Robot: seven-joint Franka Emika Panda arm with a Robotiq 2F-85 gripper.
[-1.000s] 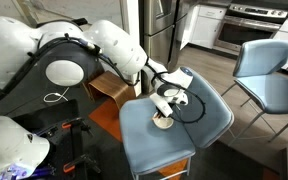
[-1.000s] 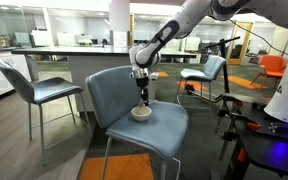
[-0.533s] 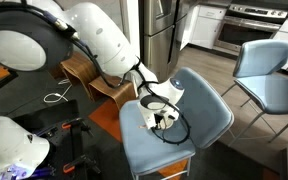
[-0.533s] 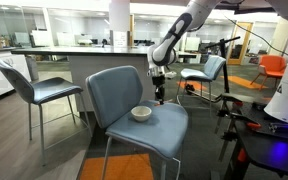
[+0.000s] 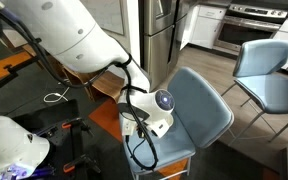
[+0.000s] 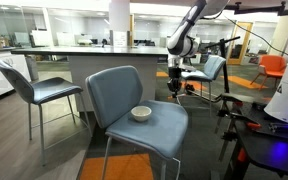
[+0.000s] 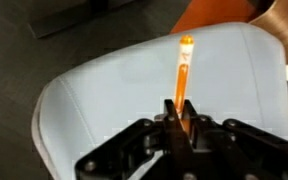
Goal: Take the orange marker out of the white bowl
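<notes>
Clearly the thin orange marker is clenched in the black two-finger tool, its long axis running straight out from the fingertips. The small round white bowl sits empty and well apart, below and aside, on the blue chair-seat worktop. Whether the marker hangs past the seat edge is hard to judge. Open floor lies beyond.

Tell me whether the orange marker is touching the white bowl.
Apart. In an exterior view the white bowl sits on the chair; the gripper, clamped on the orange marker in the wrist view, hangs clear of it.
</notes>
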